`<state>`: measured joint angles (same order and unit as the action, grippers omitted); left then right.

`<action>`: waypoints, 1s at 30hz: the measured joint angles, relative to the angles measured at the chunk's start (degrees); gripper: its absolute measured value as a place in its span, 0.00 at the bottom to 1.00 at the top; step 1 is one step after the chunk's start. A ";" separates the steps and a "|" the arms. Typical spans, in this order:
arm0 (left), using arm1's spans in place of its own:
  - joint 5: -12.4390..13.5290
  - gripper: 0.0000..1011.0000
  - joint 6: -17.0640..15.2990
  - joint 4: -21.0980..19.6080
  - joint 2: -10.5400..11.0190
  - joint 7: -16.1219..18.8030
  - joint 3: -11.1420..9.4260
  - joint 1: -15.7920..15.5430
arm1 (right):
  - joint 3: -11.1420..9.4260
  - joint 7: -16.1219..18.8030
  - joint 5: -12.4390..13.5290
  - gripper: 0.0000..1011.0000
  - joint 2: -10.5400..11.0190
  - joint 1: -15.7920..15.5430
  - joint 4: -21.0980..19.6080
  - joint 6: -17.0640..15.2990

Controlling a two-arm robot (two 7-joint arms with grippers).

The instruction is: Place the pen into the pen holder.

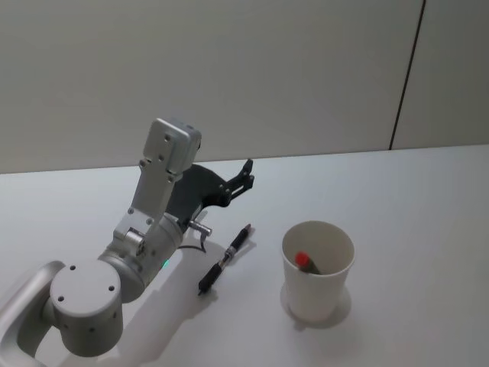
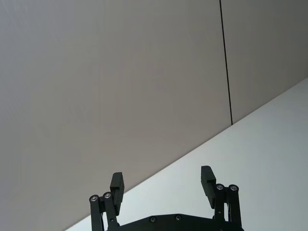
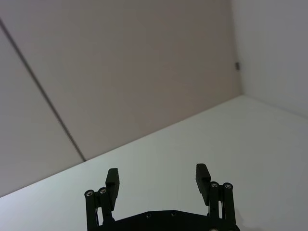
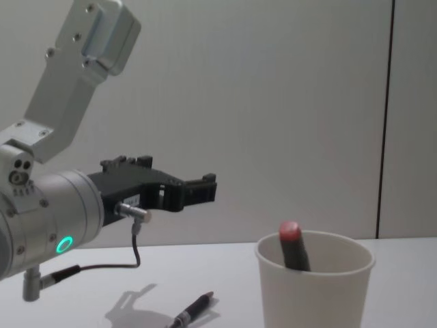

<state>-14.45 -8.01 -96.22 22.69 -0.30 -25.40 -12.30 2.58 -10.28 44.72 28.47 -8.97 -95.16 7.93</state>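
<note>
Head view: my left pincer [image 1: 246,174] hangs open and empty above the pen [image 1: 224,260], with the cup [image 1: 321,294] to its right, so I judge pickup not yet begun and must next lower and grip, while my right pincer [image 3: 156,179] moves open over the table [image 3: 192,139].

The left claw [image 1: 246,174] hangs above the white bench [image 1: 412,199], behind a black pen [image 1: 225,260] lying flat to the left of the paper cup [image 1: 319,294], which holds a red-capped marker [image 1: 304,261].

We see a plain grey wall [image 1: 229,69] rising behind a white table [image 1: 428,199]. A dark vertical seam [image 1: 407,73] splits the wall and ends at the table's far edge. Light is even either side of it.
</note>
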 joint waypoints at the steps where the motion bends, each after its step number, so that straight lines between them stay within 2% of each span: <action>1: -0.15 0.99 -0.33 -0.18 0.04 0.05 0.02 0.10 | -0.14 -0.50 0.07 0.99 0.02 -0.17 0.12 0.14; 7: -2.22 0.99 -4.36 -1.78 0.31 0.89 0.21 0.96 | -1.40 -4.25 0.69 0.99 0.17 -1.13 1.12 1.30; 13: -3.75 0.99 -7.04 -2.91 0.43 1.54 0.26 1.86 | -1.34 -4.22 0.49 0.99 0.10 -1.07 1.14 1.27; 16: -4.14 0.99 -7.72 -3.22 0.45 1.83 0.24 2.23 | -0.94 -3.58 -0.45 0.99 -0.19 -0.79 0.91 0.94; 20: -4.81 0.99 -8.80 -3.66 0.42 2.25 0.10 2.96 | -0.16 -2.31 -2.40 0.99 -0.82 -0.16 0.41 0.18; 29: -5.65 0.99 -9.99 -4.05 0.30 2.74 -0.06 3.91 | 2.80 2.35 -9.73 0.99 -3.18 2.21 -1.43 -2.72; 30: -5.68 0.99 -10.03 -4.07 0.29 2.77 -0.07 4.00 | 2.80 2.35 -9.73 0.99 -3.18 2.21 -1.43 -2.72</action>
<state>-20.14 -18.04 -100.29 22.97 2.47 -25.48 -8.30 5.39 -7.93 34.99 25.29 -6.76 -96.59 5.21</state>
